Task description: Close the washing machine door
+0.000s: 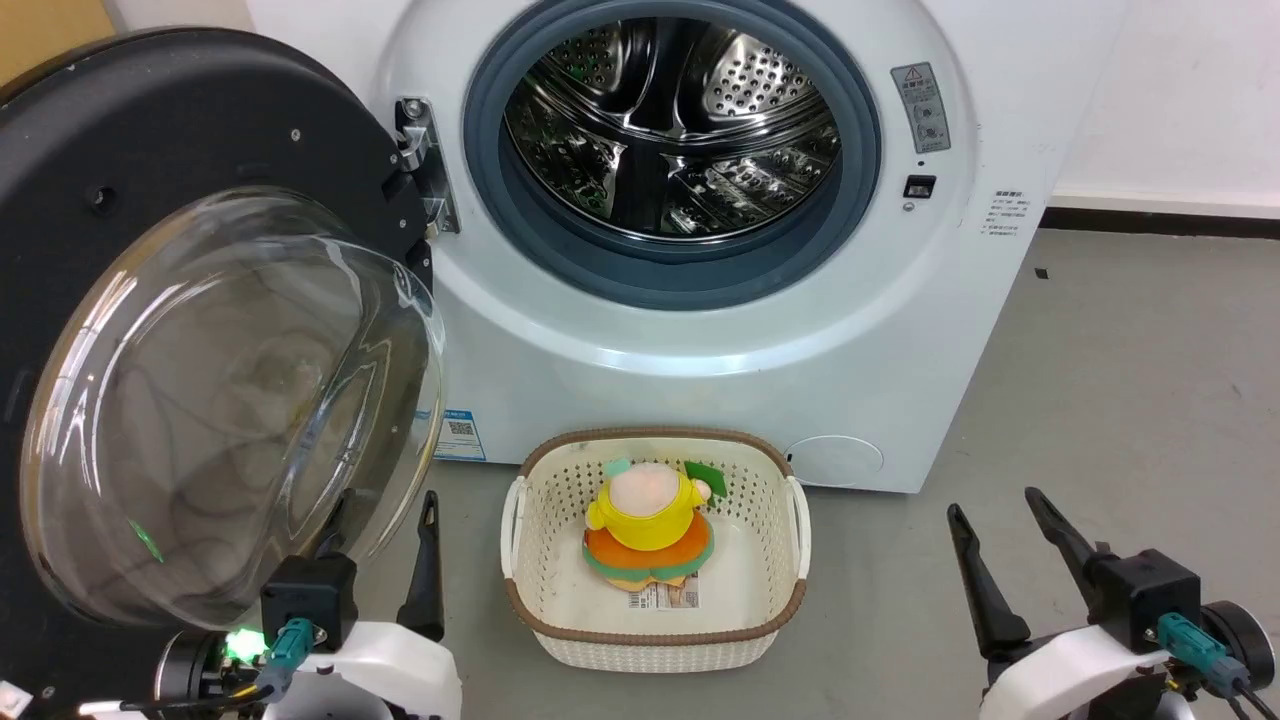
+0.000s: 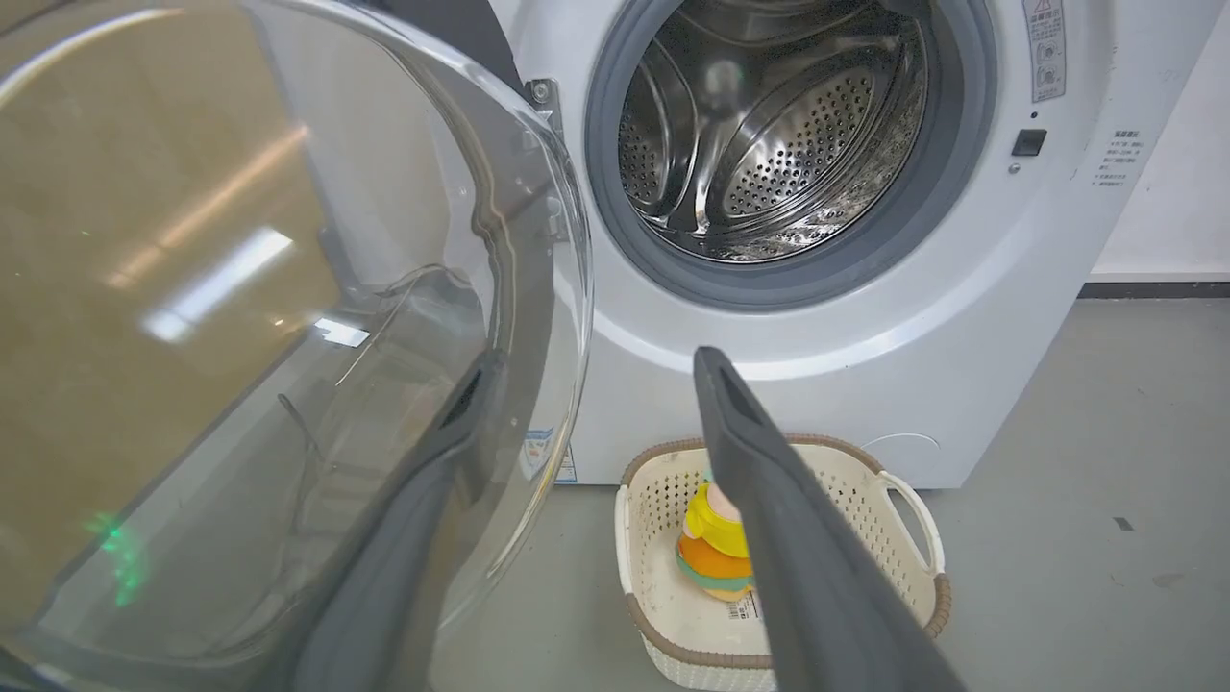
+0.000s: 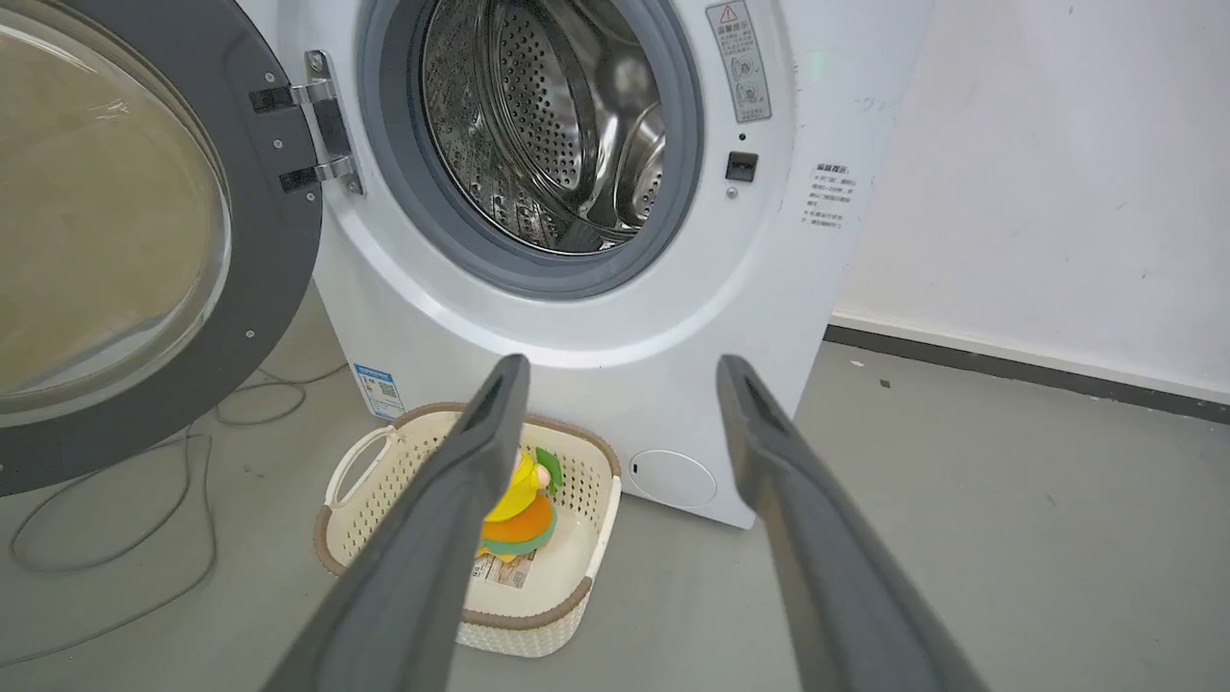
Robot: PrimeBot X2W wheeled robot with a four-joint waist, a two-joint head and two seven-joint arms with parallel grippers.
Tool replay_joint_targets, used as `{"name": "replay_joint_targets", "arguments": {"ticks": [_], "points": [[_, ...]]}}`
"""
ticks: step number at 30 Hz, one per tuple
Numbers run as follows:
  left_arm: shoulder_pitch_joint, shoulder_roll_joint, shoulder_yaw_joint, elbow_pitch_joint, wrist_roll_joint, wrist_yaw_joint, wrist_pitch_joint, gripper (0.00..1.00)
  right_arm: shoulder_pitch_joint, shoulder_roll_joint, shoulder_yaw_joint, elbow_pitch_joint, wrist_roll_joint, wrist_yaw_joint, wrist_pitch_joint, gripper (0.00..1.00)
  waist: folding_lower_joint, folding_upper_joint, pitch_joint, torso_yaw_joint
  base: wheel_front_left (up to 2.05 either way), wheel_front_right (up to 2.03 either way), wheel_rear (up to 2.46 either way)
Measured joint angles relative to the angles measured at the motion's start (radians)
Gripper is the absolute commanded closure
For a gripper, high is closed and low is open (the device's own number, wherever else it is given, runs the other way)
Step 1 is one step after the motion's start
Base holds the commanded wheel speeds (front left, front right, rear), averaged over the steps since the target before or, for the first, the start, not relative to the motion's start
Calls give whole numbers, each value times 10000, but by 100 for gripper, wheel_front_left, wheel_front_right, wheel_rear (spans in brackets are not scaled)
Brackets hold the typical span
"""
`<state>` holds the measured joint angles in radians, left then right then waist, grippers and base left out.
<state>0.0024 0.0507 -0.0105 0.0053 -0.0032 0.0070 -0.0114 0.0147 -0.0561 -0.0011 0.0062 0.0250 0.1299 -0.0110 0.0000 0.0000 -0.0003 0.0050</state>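
- The left gripper (image 1: 388, 500) (image 2: 601, 358) stands with its two long dark fingers spread wide, holding nothing. One finger lies behind the bulging clear glass bowl (image 1: 230, 400) and is seen through it. Whether it touches the glass cannot be told.
- The right gripper (image 1: 995, 502) (image 3: 625, 360) is likewise spread wide and empty, hanging over the grey floor (image 1: 1100, 400), well apart from the machine.
- The washing machine door (image 1: 200, 110) (image 2: 240, 288) (image 3: 279, 240), large, round and black-rimmed, is swung fully open on its metal hinge (image 1: 425, 160) at the robot's left.
- The white front-loading washer (image 1: 700, 360) shows its grey rubber ring (image 1: 490, 200) and perforated steel drum (image 1: 670, 120).
- A cream perforated plastic basket (image 1: 545, 520) with a brown rim sits on the floor just before the washer, between the grippers.
- A yellow and orange plush toy (image 1: 650, 530) lies inside it.
- A thin dark cable (image 3: 144, 538) trails on the floor beneath the door.
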Motion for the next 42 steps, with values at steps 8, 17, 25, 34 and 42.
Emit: {"name": "replay_joint_targets", "arguments": {"ticks": [8,17,25,34,42], "points": [[0,0,-71,-6,-2,71,-173,0,18,-42,17,0,180,0,-188,0,0,0,-13,188,0,0,0],[0,0,-119,-29,-59,115,-355,0,91,-100,65,4,468,0,-364,0,0,0,-39,583,0,0,0],[1,2,-188,-79,-73,167,-522,0,134,-150,117,15,660,0,-529,0,0,0,-67,1041,0,0,0],[6,4,-286,-123,-75,178,-702,0,178,-205,192,36,826,0,-719,0,0,0,-116,1610,0,0,0],[97,12,-305,-251,-77,286,-880,0,177,-314,378,102,1093,0,-880,0,0,0,-99,1995,0,0,0]]}}
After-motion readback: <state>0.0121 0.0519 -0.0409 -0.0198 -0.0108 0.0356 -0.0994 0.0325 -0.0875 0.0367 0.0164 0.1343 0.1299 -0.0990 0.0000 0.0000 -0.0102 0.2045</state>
